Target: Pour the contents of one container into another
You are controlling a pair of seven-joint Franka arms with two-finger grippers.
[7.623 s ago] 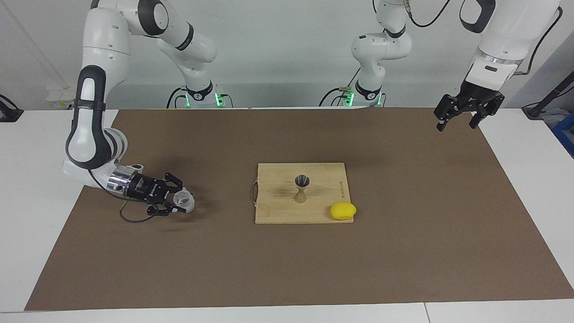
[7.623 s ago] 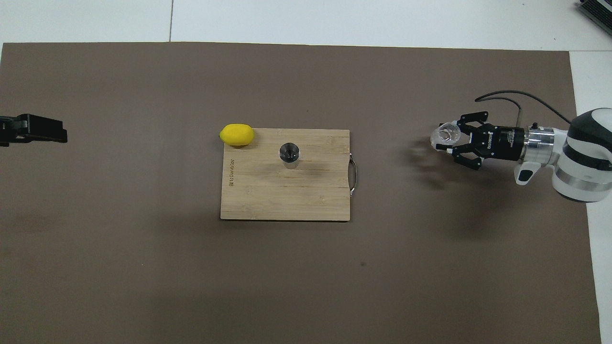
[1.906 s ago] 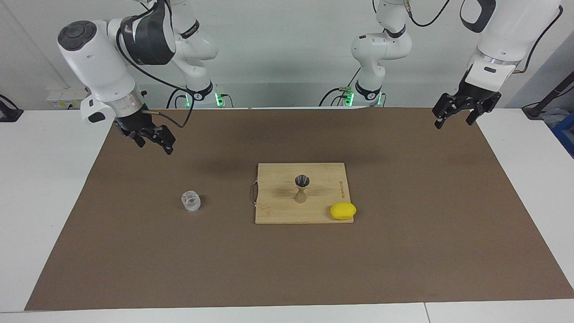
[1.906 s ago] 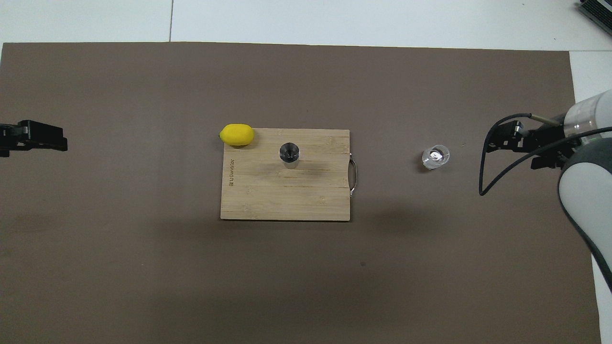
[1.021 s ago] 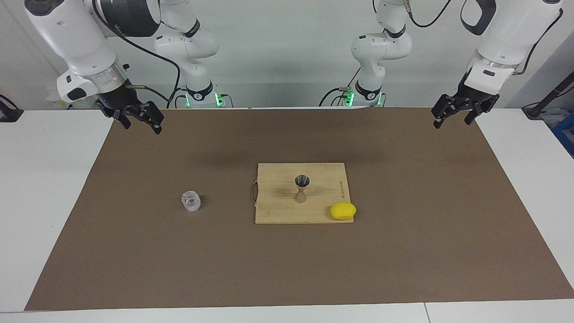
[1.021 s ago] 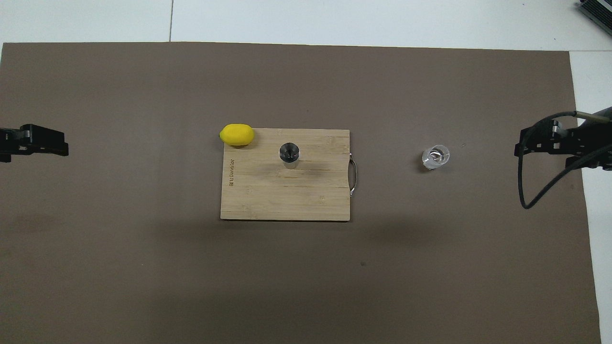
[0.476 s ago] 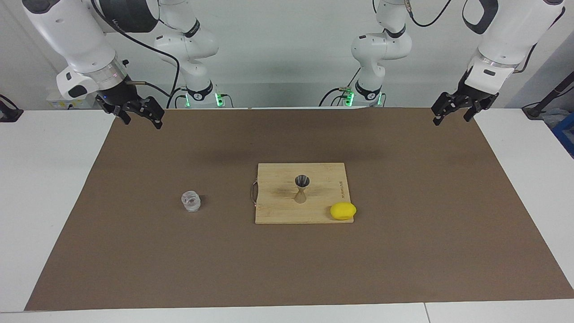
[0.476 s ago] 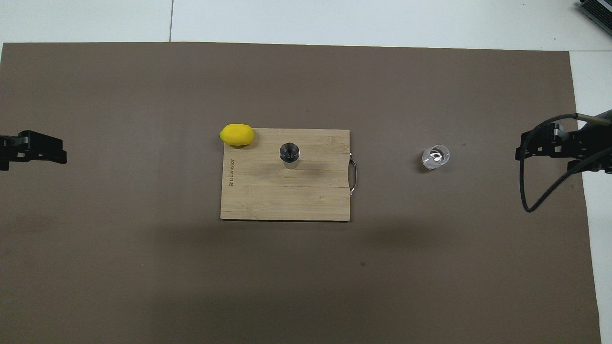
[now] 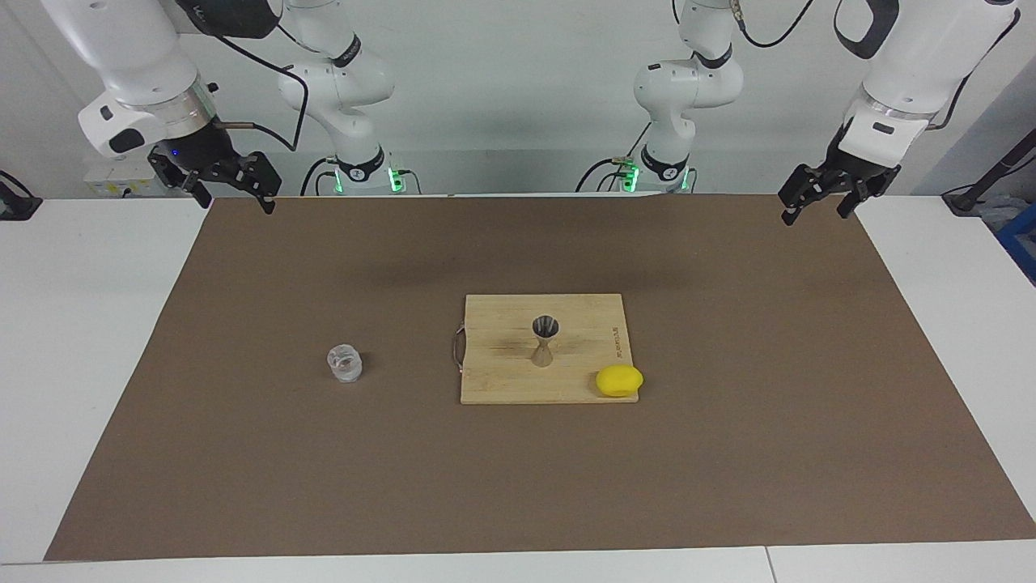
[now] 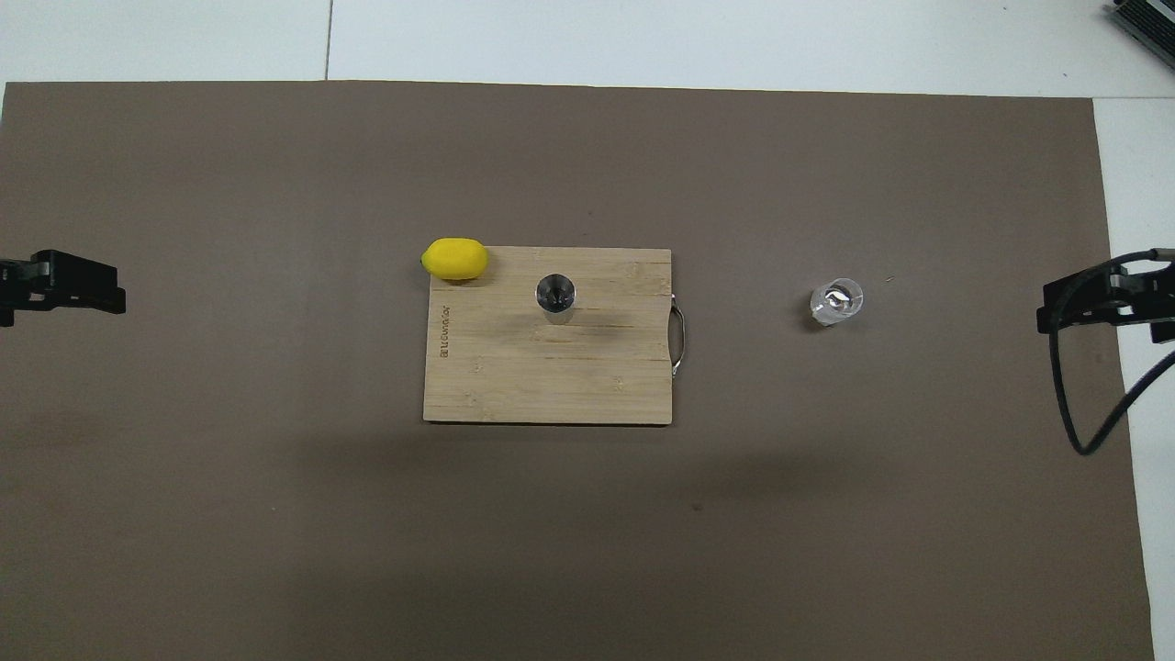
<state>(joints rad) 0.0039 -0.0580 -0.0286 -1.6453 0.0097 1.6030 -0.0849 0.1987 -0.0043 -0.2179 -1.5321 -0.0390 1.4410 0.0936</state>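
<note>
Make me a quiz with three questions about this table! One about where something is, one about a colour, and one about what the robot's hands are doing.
1. Where does the metal jigger stand?
A. on the wooden board
B. on the brown mat
C. inside the glass

2. What colour is the lemon?
A. green
B. yellow
C. red

3. What is the glass tumbler doing?
A. held by the left end effector
B. lying tipped over
C. standing alone on the mat

Answers:
1. A, the jigger stands upright near the board's middle.
2. B, the lemon is bright yellow at the board's corner.
3. C, both the right end effector and the left end effector hang empty over the mat's ends.
</note>
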